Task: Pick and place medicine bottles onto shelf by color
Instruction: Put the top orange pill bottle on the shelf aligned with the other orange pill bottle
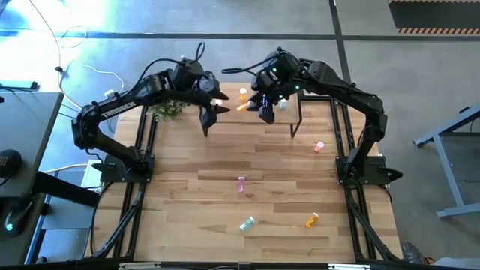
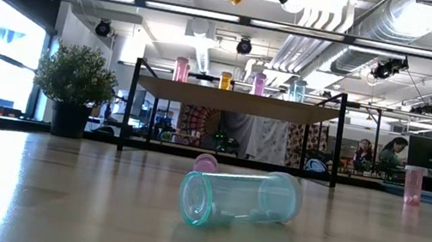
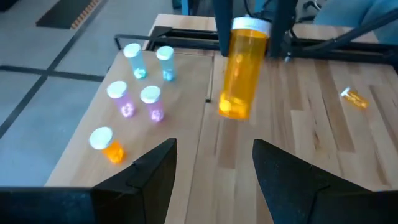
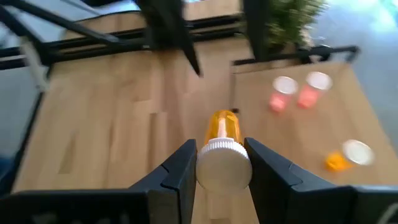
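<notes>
Right gripper [image 4: 219, 163] clamps the orange bottle [image 3: 241, 68] by its cap, body hanging, at 12 o'clock from the open, empty left gripper [image 3: 214, 163]; shelf [image 3: 180, 93] directly below.

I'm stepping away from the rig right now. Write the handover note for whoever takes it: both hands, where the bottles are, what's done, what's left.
Right hand: shut on an orange bottle by its cap, held in the air beside the shelf.
Left hand: open, empty, raised facing that bottle.
Done: seven bottles stand on the shelf: two blue, two purple, two pink, one orange.
Left: set down the held orange one; then four on the table: a purple one, a pink one, a teal one lying down, an orange one.
</notes>
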Robot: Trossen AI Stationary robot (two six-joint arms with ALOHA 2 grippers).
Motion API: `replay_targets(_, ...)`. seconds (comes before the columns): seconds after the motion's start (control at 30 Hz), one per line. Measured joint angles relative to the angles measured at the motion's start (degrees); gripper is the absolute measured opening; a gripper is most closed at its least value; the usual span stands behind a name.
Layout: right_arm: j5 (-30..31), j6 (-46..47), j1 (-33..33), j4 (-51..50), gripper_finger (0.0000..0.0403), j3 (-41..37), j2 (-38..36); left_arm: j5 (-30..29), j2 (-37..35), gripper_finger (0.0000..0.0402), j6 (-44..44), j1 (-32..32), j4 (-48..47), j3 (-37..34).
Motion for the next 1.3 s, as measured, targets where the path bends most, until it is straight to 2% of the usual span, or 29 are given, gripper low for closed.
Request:
replay_targets(0.33,-0.7,-1.45,-0.2,-0.56,0.0108,0.02,-0.03,-0.62,3.06,0.02,-1.37,-2.83,6.77,0.03)
replay_targets(1.13,1.05,-2.39,-0.17,-2.39,0.0108,0.02,-0.07,-2.44,5.05,0.02,-3.35,-2.7,8.43,0.01)
replay_targets(1.3,1.05,-1.26,-0.17,-2.24,0.0108,0.04,-0.07,-2.38,5.05,0.0176,-3.35,-2.77,8.58,0.01)
